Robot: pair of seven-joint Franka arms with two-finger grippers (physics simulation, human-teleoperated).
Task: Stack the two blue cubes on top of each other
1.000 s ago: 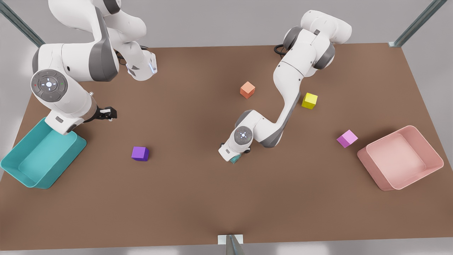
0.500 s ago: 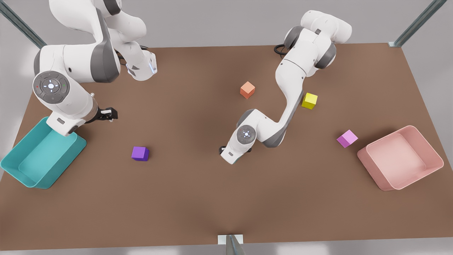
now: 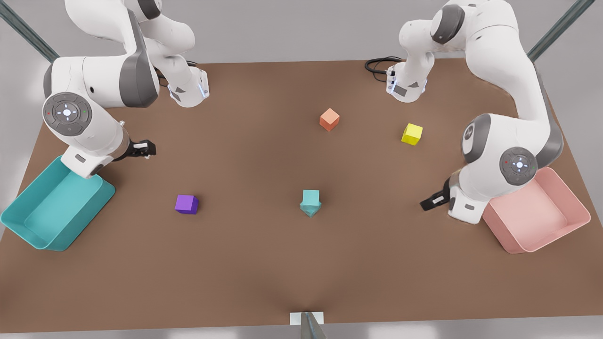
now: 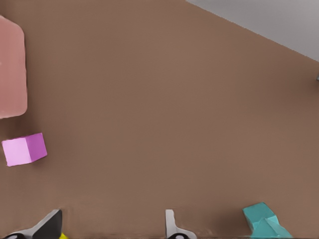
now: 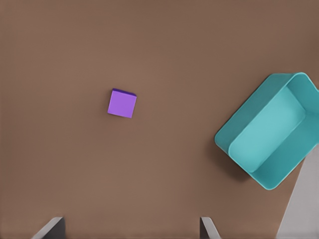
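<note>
Both sets of jaws stand wide apart with nothing between them, as you can see in each wrist view.

Take the stack of two blue cubes as your landmark. It sits on the brown table [image 3: 264,273], toward the near-middle. The upper blue cube [image 3: 310,196] rests on the lower blue cube [image 3: 311,210], and the lower one is turned at an angle beneath it.

The purple cube [image 3: 186,204] lies well to the front view's left of the stack, at about the same depth. The left gripper [image 3: 431,201] hangs well to the front view's right of the stack, close to the pink bin [image 3: 556,235]. In the left wrist view you also find a pink cube [image 4: 24,149] near that bin.

The teal bin [image 3: 56,212] sits beyond the purple cube from the stack. The right gripper [image 3: 143,149] hovers near that bin, well apart from the stack.

Farther back than the stack, the yellow cube [image 3: 412,133] and then the orange cube [image 3: 329,119] lie apart on the table.
</note>
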